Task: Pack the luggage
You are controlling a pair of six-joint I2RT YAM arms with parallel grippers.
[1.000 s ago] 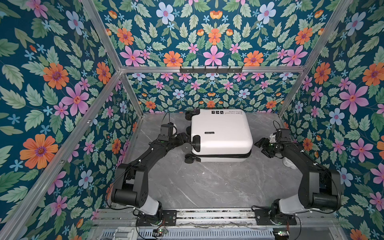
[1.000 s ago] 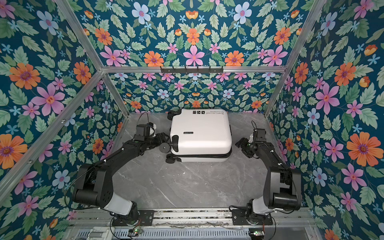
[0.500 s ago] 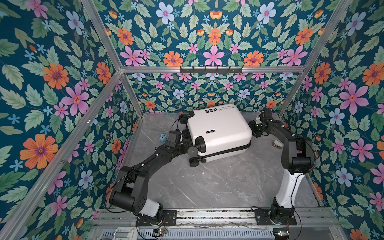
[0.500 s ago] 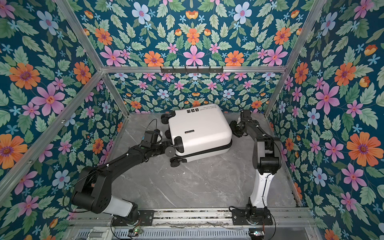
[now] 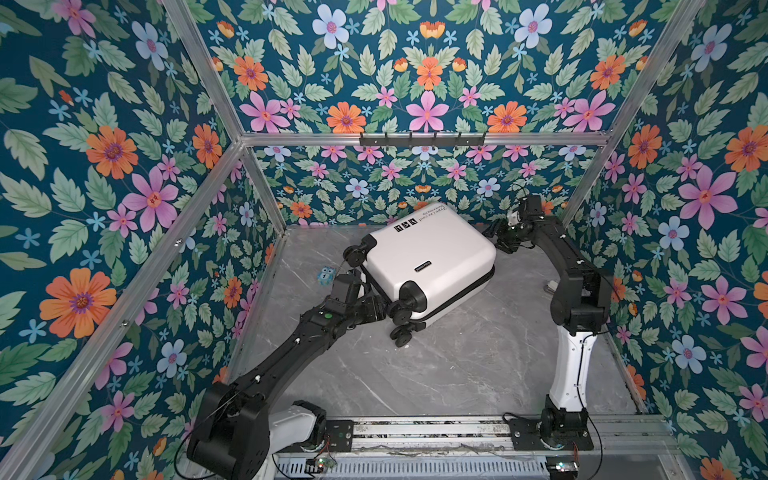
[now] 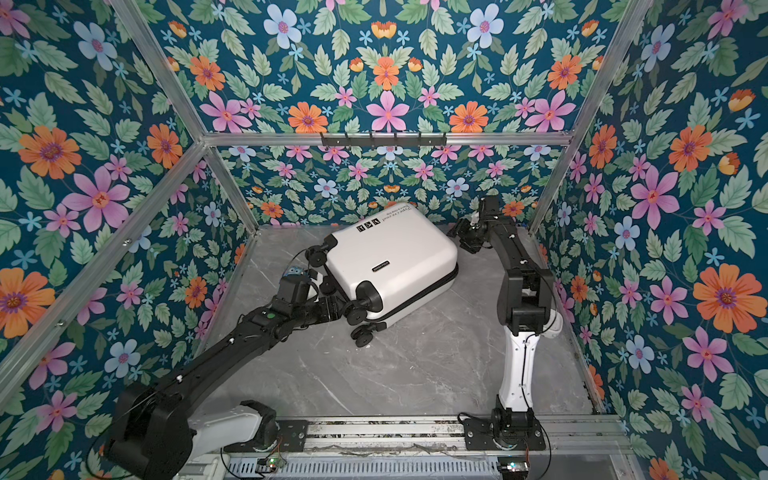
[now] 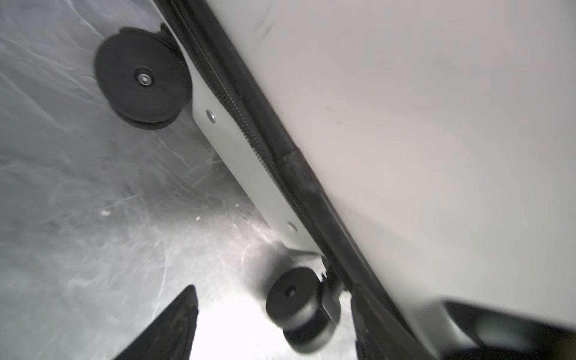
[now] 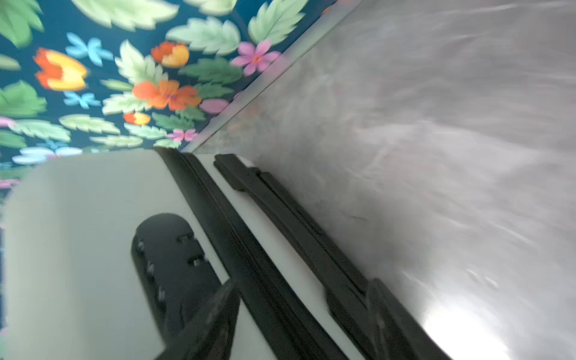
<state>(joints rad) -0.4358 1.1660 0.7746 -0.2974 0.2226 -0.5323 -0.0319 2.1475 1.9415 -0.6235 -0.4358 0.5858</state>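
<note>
Here the white hard-shell suitcase (image 5: 428, 253) lies closed by the rear edge of the grey marble surface (image 5: 457, 365); left hand (image 7: 274, 299) gapes around a black wheel (image 7: 297, 307), right hand (image 8: 302, 283) spread wide astride the zipper band (image 8: 232, 237).

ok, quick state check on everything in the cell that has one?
luggage: closed, zipped where visible, lying flat, turned diagonal on the table.
left gripper: open, a wheel between its jaws.
right gripper: open, straddling the zipper band.
blue owl toy: loose on the table, apart from the luggage.
hook rail: nothing hanging.
</note>
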